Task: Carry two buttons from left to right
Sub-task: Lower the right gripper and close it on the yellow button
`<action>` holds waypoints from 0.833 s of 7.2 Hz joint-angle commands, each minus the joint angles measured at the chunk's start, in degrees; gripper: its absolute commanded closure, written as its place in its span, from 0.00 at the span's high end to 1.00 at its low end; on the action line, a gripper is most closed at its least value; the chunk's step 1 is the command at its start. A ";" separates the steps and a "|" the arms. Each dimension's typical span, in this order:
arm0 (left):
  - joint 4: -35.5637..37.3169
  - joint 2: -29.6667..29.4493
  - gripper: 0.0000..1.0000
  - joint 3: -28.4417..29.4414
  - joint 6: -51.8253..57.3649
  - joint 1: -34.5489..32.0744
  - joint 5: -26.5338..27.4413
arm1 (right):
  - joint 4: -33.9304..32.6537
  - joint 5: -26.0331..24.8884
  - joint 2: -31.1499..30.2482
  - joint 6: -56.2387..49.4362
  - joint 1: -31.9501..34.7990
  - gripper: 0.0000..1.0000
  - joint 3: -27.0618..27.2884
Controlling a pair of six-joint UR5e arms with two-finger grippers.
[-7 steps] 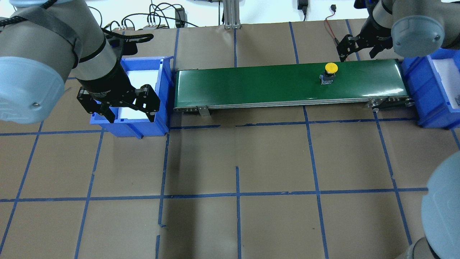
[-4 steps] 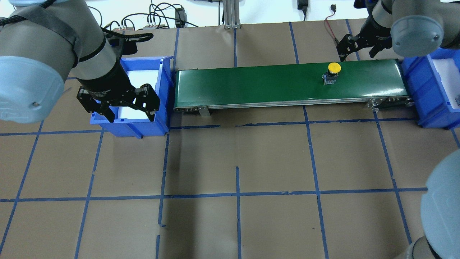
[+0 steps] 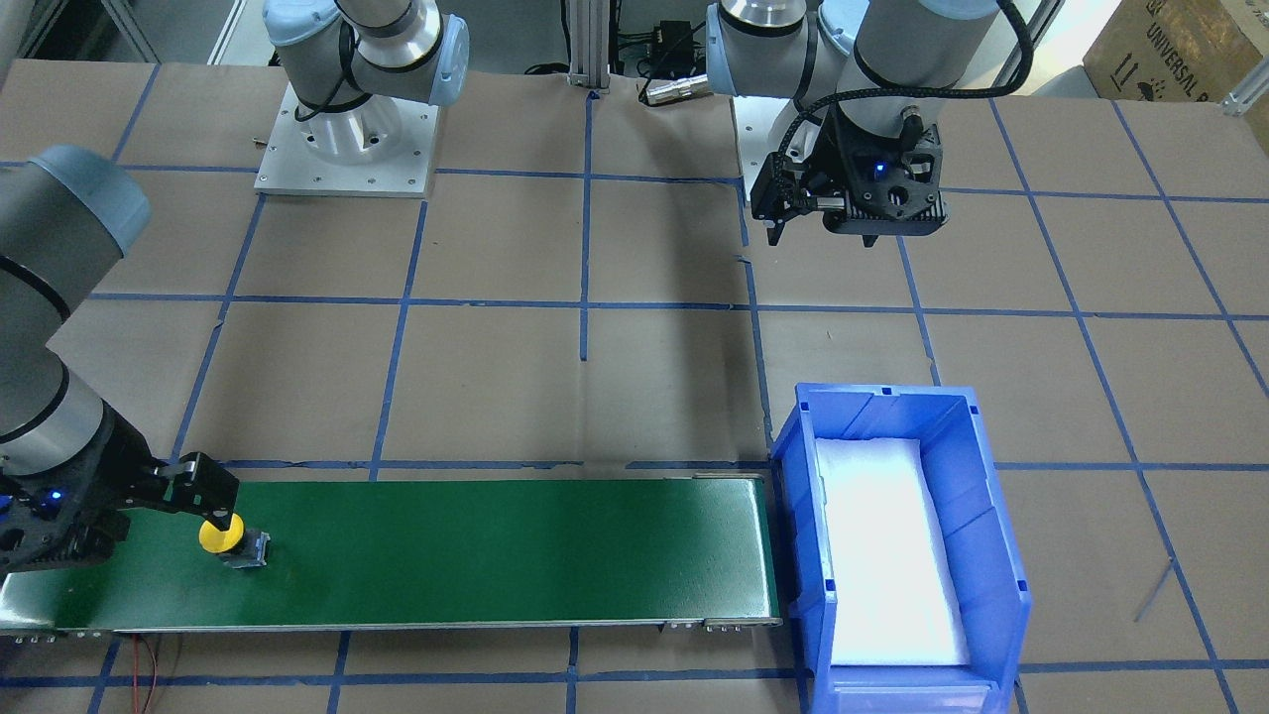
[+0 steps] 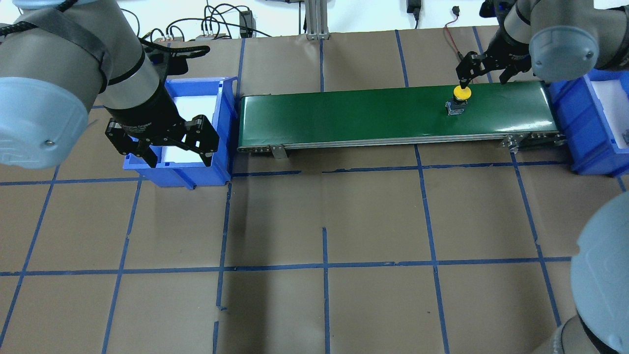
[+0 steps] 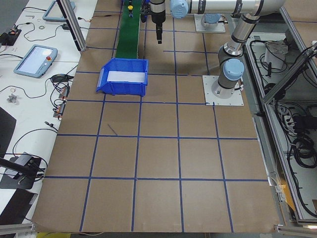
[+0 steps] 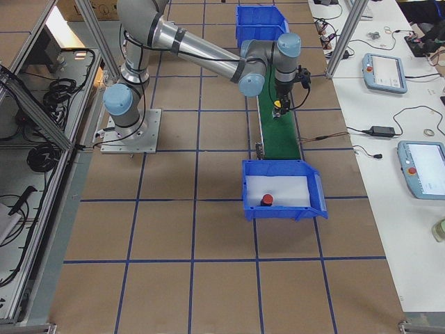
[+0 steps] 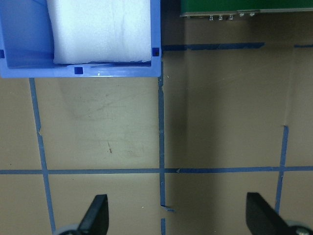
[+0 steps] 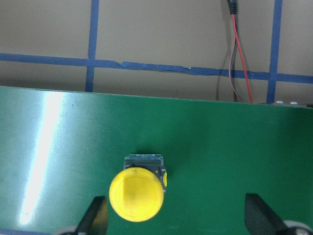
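A yellow-capped button (image 4: pixel 461 93) (image 3: pixel 220 535) stands on the green conveyor belt (image 4: pixel 344 113) near its right end. My right gripper (image 4: pixel 484 73) hovers open just above it. In the right wrist view the button (image 8: pixel 136 194) lies between the fingers, nearer the left one (image 8: pixel 95 218). A red-capped button (image 6: pixel 266 200) rests on white foam in the right blue bin (image 6: pixel 285 212). My left gripper (image 4: pixel 178 156) (image 7: pixel 176 215) hangs open and holds nothing, above the bare table in front of the left blue bin (image 4: pixel 223 128), whose white foam shows no button.
A red and black wire (image 8: pixel 239 63) runs over the paper-covered table behind the belt's right end. More cables and a metal post (image 4: pixel 314 19) sit at the table's back edge. Teach pendants (image 6: pixel 386 73) lie on a side table beyond the belt.
The yellow button has ridden a little further right along the belt. My right gripper has shifted left and down over it. The left arm has not moved.
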 commanded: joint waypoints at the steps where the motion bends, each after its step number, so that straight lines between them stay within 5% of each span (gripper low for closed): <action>1: 0.00 -0.10 1.00 -0.01 -0.09 0.00 0.00 | -0.83 1.18 1.34 0.67 0.09 1.00 0.25; 3: 0.00 -0.02 1.00 -0.01 0.00 0.00 0.00 | -1.27 1.01 2.05 0.23 0.09 0.94 1.56; 5: 0.00 -0.11 1.00 -0.01 0.00 0.00 0.00 | -1.27 1.01 2.05 -0.03 0.09 0.43 1.66; 6: 0.00 -0.11 1.00 -0.01 0.00 0.00 0.00 | -1.97 1.01 2.05 -0.12 0.09 0.30 1.57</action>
